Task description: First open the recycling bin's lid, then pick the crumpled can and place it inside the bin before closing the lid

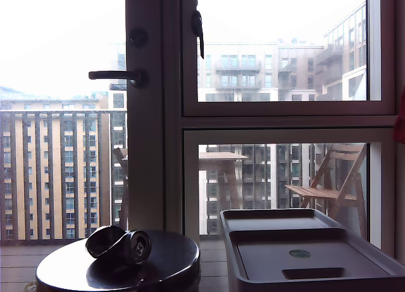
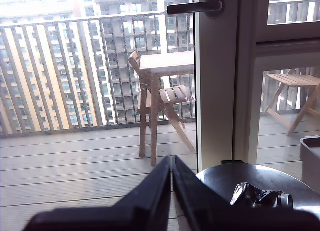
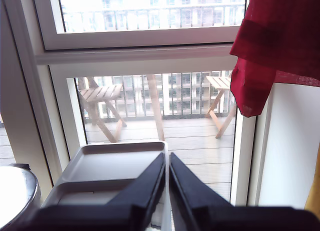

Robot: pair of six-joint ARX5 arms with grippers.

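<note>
The exterior view shows no arm or gripper at all: only the round dark glossy tabletop [image 1: 82, 273] at that view's lower left, with the can [image 1: 120, 244] lying on its side on top, its round end with the ring-pull turned toward the camera, and the recycling bin [image 1: 235, 267] at that view's lower right, just beside the table and apart from the can. The lid [image 1: 316, 257] sits flat and shut on the bin, its small round green-ish sticker [image 1: 299, 253] and recessed slot handle [image 1: 313, 273] facing up. Behind them stand the window frame and a door with a dark lever handle [image 1: 114, 74], and beyond the glass a balcony with a wooden folding table [image 1: 221, 157] and a folding chair [image 1: 329, 178]. The first wrist view adds what the exterior view lacks: the first gripper [image 2: 172, 176], its two dark fingers pressed together with only a thin seam between them and nothing held, raised above the table's edge (the can [image 2: 260, 195] shows as a crumpled silvery shape on the tabletop [image 2: 235, 173] near the fingertips, not touching them). The second wrist view shows the second gripper [image 3: 166, 173], likewise closed and empty, hovering over the closed lid [image 3: 112, 163] of the bin; this view alone shows a red cloth [image 3: 280, 46] hanging by the window, of which the exterior view catches only a sliver at its right edge. A curved bit of the tabletop [image 3: 15, 188] also appears here beside the bin.
</note>
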